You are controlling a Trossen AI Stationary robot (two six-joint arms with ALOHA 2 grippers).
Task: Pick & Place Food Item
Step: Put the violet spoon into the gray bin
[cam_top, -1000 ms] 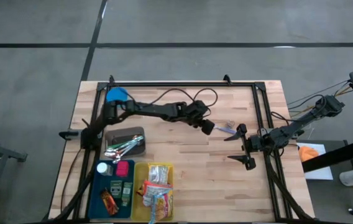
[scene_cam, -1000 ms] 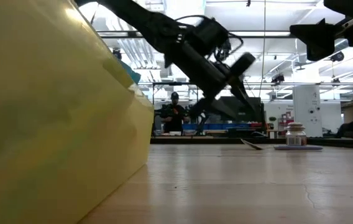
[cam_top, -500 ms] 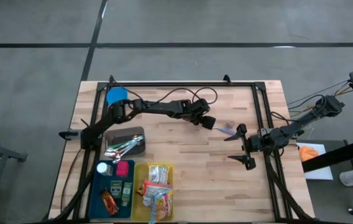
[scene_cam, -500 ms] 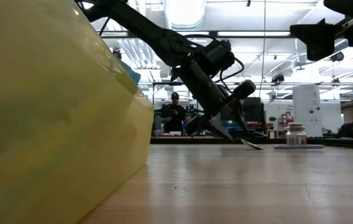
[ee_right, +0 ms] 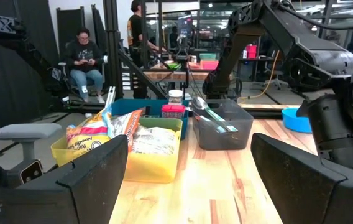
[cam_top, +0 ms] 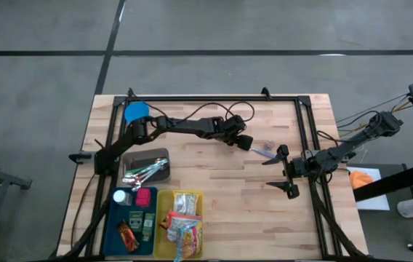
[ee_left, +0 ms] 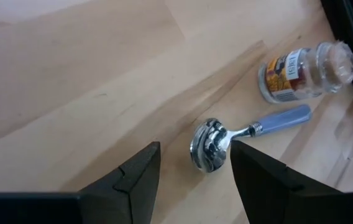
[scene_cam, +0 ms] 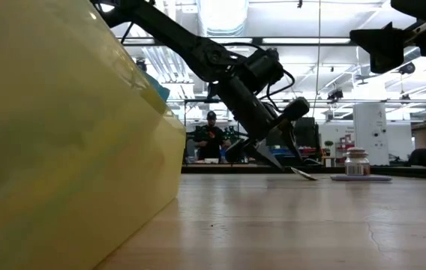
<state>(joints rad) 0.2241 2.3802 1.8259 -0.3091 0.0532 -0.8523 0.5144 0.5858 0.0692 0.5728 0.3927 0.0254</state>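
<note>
From above, the left gripper (cam_top: 248, 145) reached across the middle of the wooden table (cam_top: 221, 211), its tips down by a blue-handled spoon (cam_top: 265, 152) lying near the right-hand frame rail. The right gripper (cam_top: 283, 172) waited just beyond the spoon with its fingers spread wide and nothing between them. At the table's near left stood a grey bin of cutlery (cam_top: 147, 167), a blue tray (cam_top: 133, 221) and a yellow bin of snack packets (cam_top: 181, 224).

At table height, the yellow bin (scene_cam: 55, 150) filled the left of the picture. The left gripper (scene_cam: 273, 154) slanted down almost to the tabletop, close to the spoon (scene_cam: 303, 174) and a small glass jar (scene_cam: 356, 164).

The left wrist camera showed the left gripper (ee_left: 192, 168) parted and grasping nothing, the spoon's bowl (ee_left: 209, 145) lying on the wood between and just ahead of the two fingers. The jar (ee_left: 304, 66) stood upright just past the blue handle.

The right wrist camera looked between its own released fingers (ee_right: 99, 171) toward the yellow bin (ee_right: 123, 149) and the cutlery bin (ee_right: 221, 124).
</note>
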